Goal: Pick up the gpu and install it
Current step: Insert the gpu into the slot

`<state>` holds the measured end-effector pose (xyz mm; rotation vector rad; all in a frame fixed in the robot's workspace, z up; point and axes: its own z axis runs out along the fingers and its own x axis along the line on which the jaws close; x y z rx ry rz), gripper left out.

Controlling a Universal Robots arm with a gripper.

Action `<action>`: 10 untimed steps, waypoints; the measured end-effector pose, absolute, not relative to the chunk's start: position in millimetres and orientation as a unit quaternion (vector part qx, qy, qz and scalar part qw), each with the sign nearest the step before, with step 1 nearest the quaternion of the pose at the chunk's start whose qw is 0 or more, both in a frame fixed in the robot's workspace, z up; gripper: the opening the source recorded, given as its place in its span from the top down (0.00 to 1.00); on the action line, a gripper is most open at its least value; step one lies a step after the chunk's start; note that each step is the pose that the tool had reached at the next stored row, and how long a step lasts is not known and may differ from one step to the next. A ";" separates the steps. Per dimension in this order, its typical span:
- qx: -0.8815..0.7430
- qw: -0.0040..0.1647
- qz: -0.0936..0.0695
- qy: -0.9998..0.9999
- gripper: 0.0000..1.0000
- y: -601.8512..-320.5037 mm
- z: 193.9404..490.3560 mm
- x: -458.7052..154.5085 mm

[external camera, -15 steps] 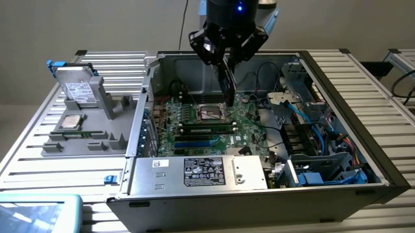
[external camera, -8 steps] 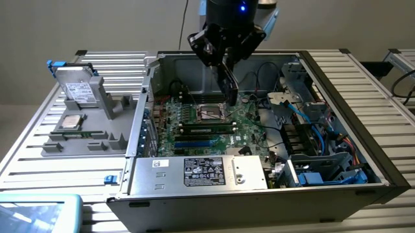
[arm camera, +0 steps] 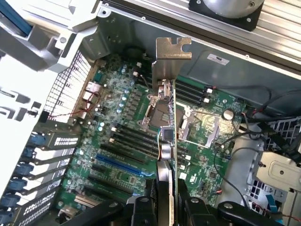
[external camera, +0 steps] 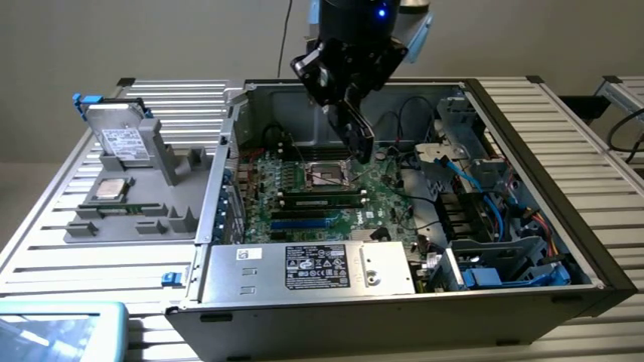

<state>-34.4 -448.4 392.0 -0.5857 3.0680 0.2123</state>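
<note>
Jaws, partly closed, grip the gpu [arm camera: 165,122] edge-on between them above the motherboard [arm camera: 117,155].

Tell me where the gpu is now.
The gpu hangs in the gripper over the motherboard inside the open case, near the CPU socket, top-centre of the exterior view.

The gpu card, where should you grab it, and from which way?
I'd pinch the gpu across its two flat faces, away from the silver bracket, coming from above. It is thin and hangs edge-on over the motherboard, so the flat faces give the fingers something wide to squeeze, and the bracket end is left free. The gripper is clamped on it that way.
</note>
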 end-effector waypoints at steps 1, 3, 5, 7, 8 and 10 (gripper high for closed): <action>-0.196 0.005 0.068 0.978 0.72 -448.4 391.9 -34.4; -0.214 0.004 0.068 0.974 0.72 -448.4 391.8 -34.3; -0.231 0.002 0.068 0.970 0.72 -448.4 391.7 -34.3; -0.249 0.001 0.068 0.966 0.72 -448.4 391.6 -34.3; -0.258 0.001 0.068 0.964 0.72 -448.4 391.6 -34.3; -0.275 -0.001 0.068 0.959 0.72 -448.4 391.5 -34.3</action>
